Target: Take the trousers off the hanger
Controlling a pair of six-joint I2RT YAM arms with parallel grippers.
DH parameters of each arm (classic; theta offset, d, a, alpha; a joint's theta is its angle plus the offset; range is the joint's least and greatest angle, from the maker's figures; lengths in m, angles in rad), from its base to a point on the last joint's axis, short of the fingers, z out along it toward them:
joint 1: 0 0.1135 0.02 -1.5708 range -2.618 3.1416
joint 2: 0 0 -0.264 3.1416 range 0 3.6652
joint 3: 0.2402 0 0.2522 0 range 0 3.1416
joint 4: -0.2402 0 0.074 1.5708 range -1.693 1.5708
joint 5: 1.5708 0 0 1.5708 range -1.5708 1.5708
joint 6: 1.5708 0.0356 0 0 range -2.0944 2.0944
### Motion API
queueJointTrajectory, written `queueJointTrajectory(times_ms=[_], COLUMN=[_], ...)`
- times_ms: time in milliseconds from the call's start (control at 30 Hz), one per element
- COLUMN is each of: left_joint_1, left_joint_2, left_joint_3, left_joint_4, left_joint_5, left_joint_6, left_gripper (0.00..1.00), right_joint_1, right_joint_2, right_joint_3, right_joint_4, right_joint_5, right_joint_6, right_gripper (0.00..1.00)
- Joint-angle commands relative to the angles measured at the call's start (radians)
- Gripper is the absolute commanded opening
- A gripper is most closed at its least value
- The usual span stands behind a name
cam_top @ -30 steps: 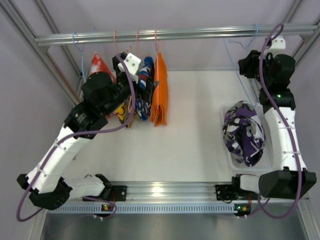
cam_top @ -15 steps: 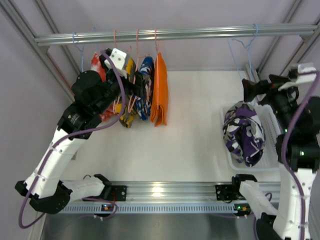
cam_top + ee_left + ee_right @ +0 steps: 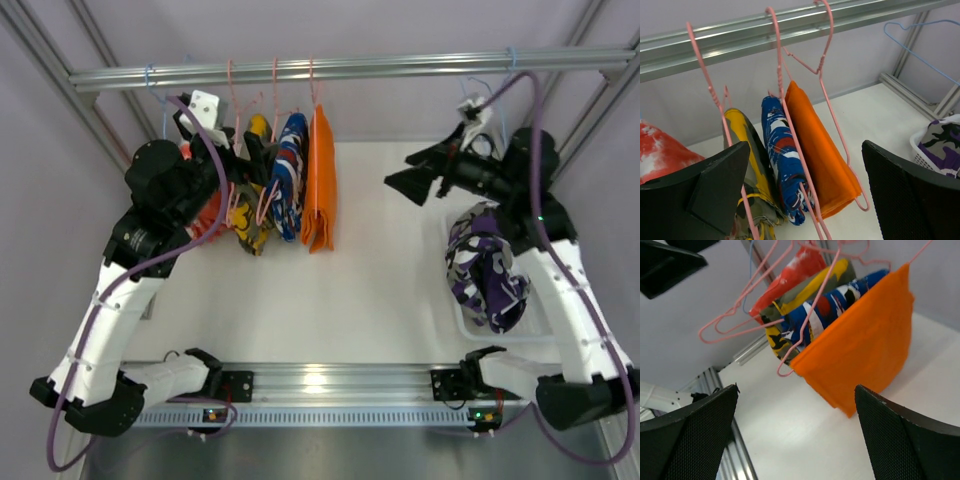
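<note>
The orange trousers (image 3: 320, 180) hang folded over a pink hanger (image 3: 311, 80) at the right end of the row on the rail. They also show in the left wrist view (image 3: 822, 150) and the right wrist view (image 3: 865, 350). The purple, white and black camouflage trousers (image 3: 487, 265) lie in the white basket (image 3: 455, 300) at the right. My left gripper (image 3: 258, 165) is open beside the hanging garments, its fingers (image 3: 695, 195) on either side of the row without touching it. My right gripper (image 3: 408, 172) is open and empty, pointing left at the orange trousers from a short way off.
On the rail (image 3: 340, 68) also hang a blue patterned garment (image 3: 782, 155), a yellow camouflage one (image 3: 747, 150) and a red-and-white one (image 3: 665, 150), on pink hangers. Empty blue hangers (image 3: 480, 90) hang above the basket. Frame posts stand at both sides.
My right arm swung from the rail's right end over the basket and leftwards to face the orange trousers. My left arm shifted a little left along the hangers.
</note>
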Motion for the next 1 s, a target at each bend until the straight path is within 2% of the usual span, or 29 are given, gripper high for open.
queueJointTrajectory(times_ms=[0,200,267,300,333,367,433,467,567,600,667,967], left_joint_1=[0.039,0.078,0.082,0.084,0.087,0.087,0.088,0.09,0.091,0.091,0.09,0.09], left_joint_2=[-0.01,0.027,0.042,0.045,0.044,0.042,0.035,0.033,0.022,0.019,0.012,-0.016], left_joint_3=[0.005,0.081,0.106,0.108,0.106,0.103,0.098,0.098,0.1,0.1,0.097,0.065], left_joint_4=[0.065,0.067,0.059,0.059,0.063,0.067,0.067,0.064,0.062,0.06,0.065,0.102], left_joint_5=[0.013,0.007,0.015,0.021,0.024,0.025,0.024,0.022,0.031,0.034,0.036,0.076], left_joint_6=[-0.03,-0.002,-0.005,-0.011,-0.013,-0.013,-0.008,-0.004,-0.001,0.001,-0.001,0.025], left_gripper=[0.99,0.99,0.99,0.99,0.99,0.99,0.99,0.99,0.99,0.99,0.99,0.99], right_joint_1=[0.125,0.267,0.328,0.355,0.385,0.437,0.48,0.517,0.536,0.536,0.536,0.536], right_joint_2=[0.096,0.295,0.339,0.375,0.394,0.408,0.428,0.431,0.454,0.478,0.51,0.635], right_joint_3=[-0.067,0.009,0.054,0.105,0.132,0.167,0.167,0.169,0.184,0.201,0.256,0.35], right_joint_4=[0.375,0.56,0.508,0.473,0.382,0.359,0.324,0.322,0.333,0.332,0.306,0.327], right_joint_5=[0.101,0.369,0.426,0.516,0.586,0.677,0.763,0.862,0.969,0.993,1.041,0.981], right_joint_6=[0.224,0.29,0.241,0.178,0.153,0.127,0.092,0.081,0.044,0.038,0.036,0.075], right_gripper=[0.98,0.95,0.9,0.82,0.78,0.77,0.79,0.81,0.79,0.71,0.65,0.54])
